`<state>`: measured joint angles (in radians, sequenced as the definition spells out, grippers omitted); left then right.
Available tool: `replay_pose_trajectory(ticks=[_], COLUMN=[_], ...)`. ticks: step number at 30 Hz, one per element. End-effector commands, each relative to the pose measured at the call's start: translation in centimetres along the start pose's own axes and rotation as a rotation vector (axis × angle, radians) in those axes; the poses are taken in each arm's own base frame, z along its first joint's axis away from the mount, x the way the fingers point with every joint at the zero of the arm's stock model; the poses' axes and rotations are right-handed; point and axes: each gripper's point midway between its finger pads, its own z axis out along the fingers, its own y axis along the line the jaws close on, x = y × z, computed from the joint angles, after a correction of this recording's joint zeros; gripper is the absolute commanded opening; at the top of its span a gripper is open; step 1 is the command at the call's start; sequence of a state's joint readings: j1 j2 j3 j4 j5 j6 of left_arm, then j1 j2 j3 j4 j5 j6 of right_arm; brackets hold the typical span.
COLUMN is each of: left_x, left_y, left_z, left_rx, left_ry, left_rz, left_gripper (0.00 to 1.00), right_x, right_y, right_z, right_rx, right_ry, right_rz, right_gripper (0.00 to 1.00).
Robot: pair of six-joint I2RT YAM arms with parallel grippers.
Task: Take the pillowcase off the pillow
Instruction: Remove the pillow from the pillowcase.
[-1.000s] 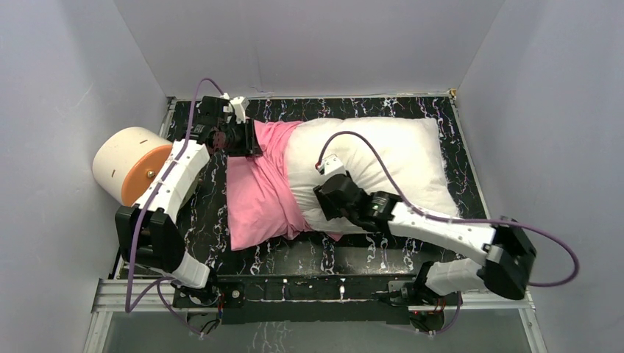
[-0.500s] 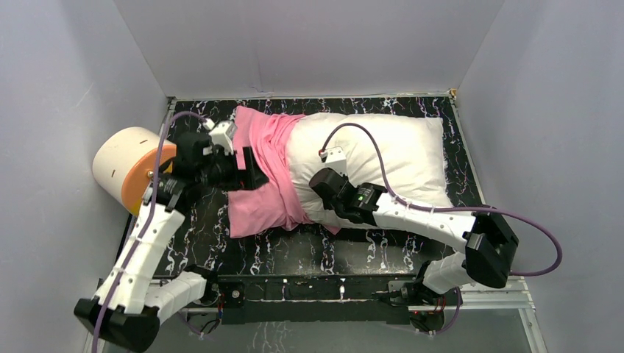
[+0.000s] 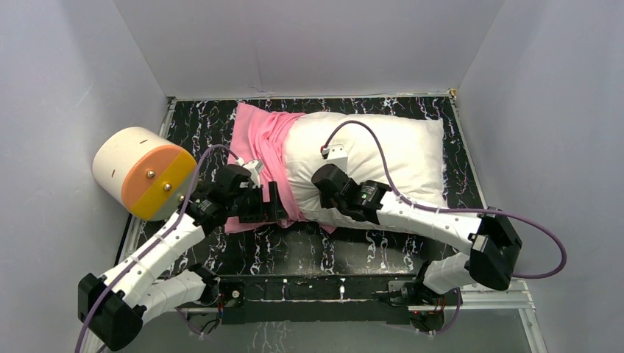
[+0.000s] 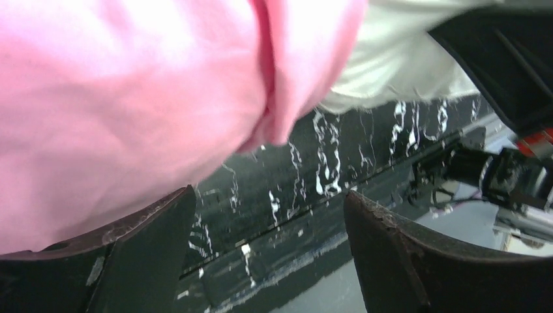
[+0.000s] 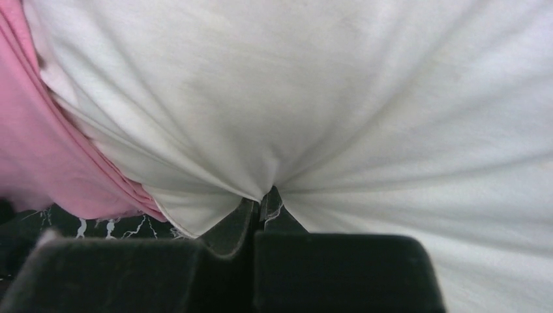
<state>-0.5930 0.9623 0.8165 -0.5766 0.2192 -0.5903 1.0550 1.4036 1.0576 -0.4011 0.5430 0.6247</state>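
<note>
The white pillow (image 3: 383, 158) lies across the black marbled table, its left end still inside the pink pillowcase (image 3: 259, 143). My right gripper (image 3: 321, 190) is at the pillow's near edge beside the pillowcase's opening. In the right wrist view it (image 5: 264, 195) is shut, pinching a fold of the pillow (image 5: 365, 98), with the pillowcase (image 5: 45, 150) to its left. My left gripper (image 3: 274, 206) is at the pillowcase's near corner. The left wrist view shows it (image 4: 269, 193) open, nothing between its fingers, one finger (image 4: 147, 241) in front of the pillowcase (image 4: 130, 98).
A cream-and-orange cylinder (image 3: 140, 173) lies at the table's left edge, close to my left arm. Grey walls enclose the table (image 3: 368, 254) on three sides. The arm bases and a metal rail (image 3: 316, 290) run along the near edge.
My left gripper let go at the pillowcase's far-left corner, opened and swung to its near corner. My right gripper closed on the pillow. The pillowcase's far part has spread out wider.
</note>
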Motion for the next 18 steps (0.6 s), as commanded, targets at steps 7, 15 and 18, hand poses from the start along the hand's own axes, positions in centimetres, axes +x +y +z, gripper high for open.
replay_pose_trajectory(ticks=[7, 15, 18], left_x=[-2.1, -3.5, -3.1], left_y=[-2.0, 5.5, 8.9], left_z=[7.4, 4.3, 1.3], left_rx=[0.039, -0.358, -0.524], left_ry=[-0.127, -0.301, -0.346], left_rz=[-0.013, 0.040, 0.046], left_gripper=[0.65, 0.00, 0.00], right_x=[-1.9, -1.6, -1.4], right_y=[1.8, -3.0, -5.5], right_z=[-2.8, -3.8, -4.1], right_rx=[-0.140, 0.024, 0.087], right_ry=[-0.064, -0.094, -0.110], right_rz=[0.129, 0.102, 0.093], right_gripper=[0.00, 0.00, 0.00])
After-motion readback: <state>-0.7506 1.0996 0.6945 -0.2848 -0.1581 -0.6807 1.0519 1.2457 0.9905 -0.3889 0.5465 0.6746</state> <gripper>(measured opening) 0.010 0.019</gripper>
